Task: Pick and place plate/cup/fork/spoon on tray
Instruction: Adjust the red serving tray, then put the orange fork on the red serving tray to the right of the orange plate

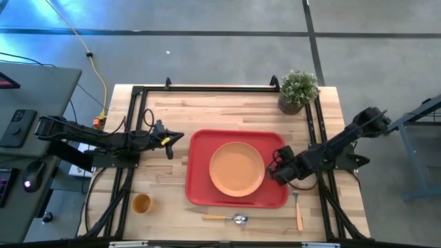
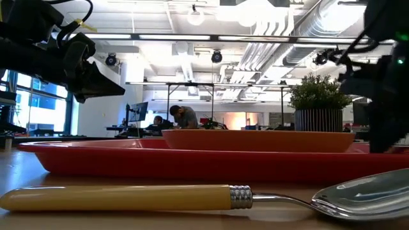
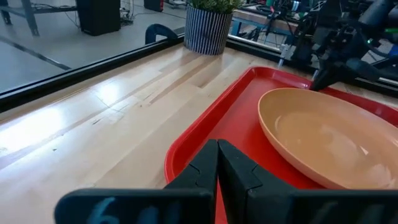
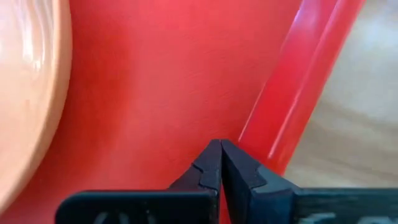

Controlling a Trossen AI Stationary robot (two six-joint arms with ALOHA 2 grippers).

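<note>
Sitting centred on the big red rimmed tray (image 1: 196, 193), the round orange plate (image 1: 237, 168) is done. The right gripper (image 1: 275, 169), fingers pressed together at the plate's 3 o'clock, is best lifted clear, then opened over the orange-handled fork (image 1: 298, 213) at 5 o'clock.

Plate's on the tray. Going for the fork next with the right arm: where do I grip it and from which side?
Take the fork by its orange handle, near mid-length, coming straight down. It lies flat on the table just right of the tray, tines toward the tray's corner, so close the fingers across its narrow width. The right gripper, now shut over the tray's right edge, is nearest.
</note>
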